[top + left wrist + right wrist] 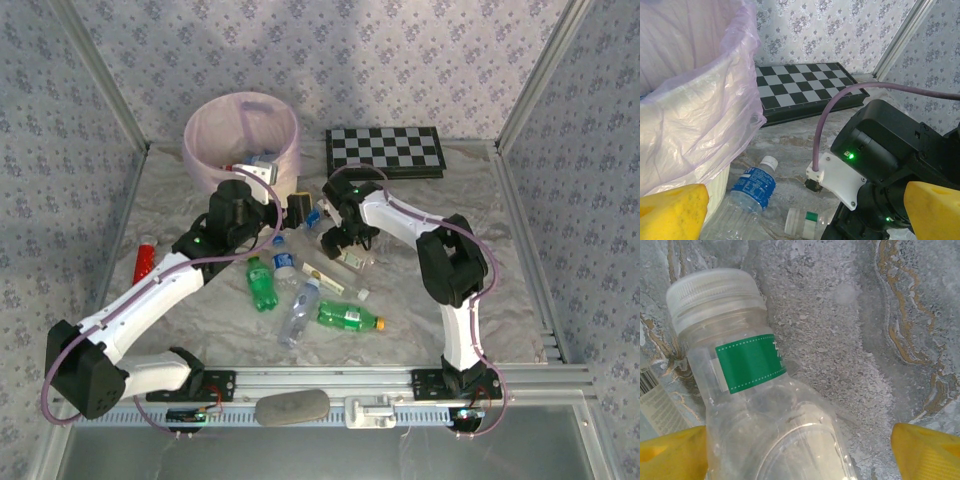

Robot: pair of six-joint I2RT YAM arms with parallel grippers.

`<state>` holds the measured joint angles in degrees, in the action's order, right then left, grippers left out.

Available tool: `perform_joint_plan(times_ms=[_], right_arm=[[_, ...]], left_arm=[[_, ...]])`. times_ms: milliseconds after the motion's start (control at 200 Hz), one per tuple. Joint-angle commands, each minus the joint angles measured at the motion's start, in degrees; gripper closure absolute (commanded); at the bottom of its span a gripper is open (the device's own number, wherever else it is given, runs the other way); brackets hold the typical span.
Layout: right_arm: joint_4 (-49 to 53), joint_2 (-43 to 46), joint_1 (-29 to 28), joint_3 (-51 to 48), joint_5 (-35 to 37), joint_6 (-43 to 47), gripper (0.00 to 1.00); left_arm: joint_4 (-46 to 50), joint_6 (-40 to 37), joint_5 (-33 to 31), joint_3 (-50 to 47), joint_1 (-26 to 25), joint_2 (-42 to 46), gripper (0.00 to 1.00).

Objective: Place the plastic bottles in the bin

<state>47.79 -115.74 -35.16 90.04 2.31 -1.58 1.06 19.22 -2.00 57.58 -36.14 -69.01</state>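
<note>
We saw the bin (292, 150) cream, its bag (700, 100) a see-through pink. Right of it we had the chessboard (385, 150) in black and white checks, and behind it wallpaper (330, 50) of pale grey-blue with small flower sprigs. The table cover (400, 300) gave us grey marbling with tan veins. Up close we caught a clear bottle (755, 405), white cap, green label band. A blue-labelled bottle (752, 185) was white-capped too, and we spotted one green bottle (262, 283) and a yellow-capped green bottle (348, 318).

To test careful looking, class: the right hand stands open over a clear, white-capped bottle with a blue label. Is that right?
No: the label is green, as the right wrist view shows. The right hand does stand open over the clear, white-capped bottle.
</note>
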Motion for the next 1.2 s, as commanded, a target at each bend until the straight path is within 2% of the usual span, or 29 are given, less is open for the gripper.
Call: perform_joint_plan(times_ms=[0, 515, 770, 1009, 1194], right_arm=[[1.3, -0.9, -0.5, -0.7, 0.1, 1.4, 0.06], [0.5, -3.5, 0.0, -0.7, 4.9, 0.4, 0.07], [-0.4, -4.0, 0.1, -0.7, 5.0, 0.2, 0.09], [-1.3, -3.7, 0.6, -1.7, 4.4, -0.2, 0.19], [-6.7, 3.3, 2.5, -5.6, 1.6, -2.0, 0.28]], left_arm=[[-1.2, 0.9, 0.3, 2.4, -0.4, -0.7, 0.00], [-1.0, 1.2, 0.2, 2.3, -0.4, -0.3, 0.00], [-1.0, 1.3, 0.2, 2.2, -0.3, -0.3, 0.00], [-0.9, 1.5, 0.2, 2.1, -0.4, -0.1, 0.00], [-0.8, 0.6, 0.6, 2.3, -0.6, 0.2, 0.00]])
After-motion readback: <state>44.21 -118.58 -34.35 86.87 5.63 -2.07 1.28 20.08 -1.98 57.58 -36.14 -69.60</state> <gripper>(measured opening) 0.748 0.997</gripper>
